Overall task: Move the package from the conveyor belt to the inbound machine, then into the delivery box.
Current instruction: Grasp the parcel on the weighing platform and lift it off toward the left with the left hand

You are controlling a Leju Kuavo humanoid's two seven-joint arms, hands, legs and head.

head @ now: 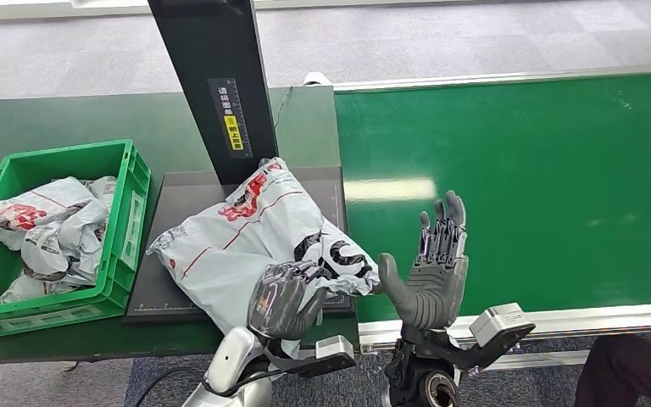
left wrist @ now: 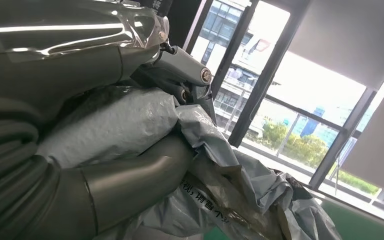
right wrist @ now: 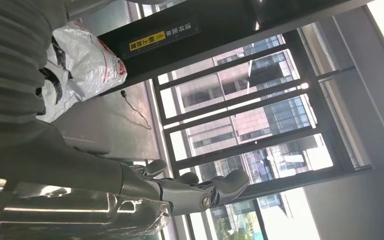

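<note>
Package on the inbound machine, delivery box not yet reached.

We see the white package (head: pixel 254 233) lying on the dark scanner platform (head: pixel 182 188) at centre frame, so the conveyor belt (head: pixel 517 186) step looks done. Our left hand (head: pixel 284 298) grips its near edge; our right hand (head: pixel 432 271) is spread wide, holding nothing. The green delivery box (head: pixel 131 182) at left awaits it.
</note>
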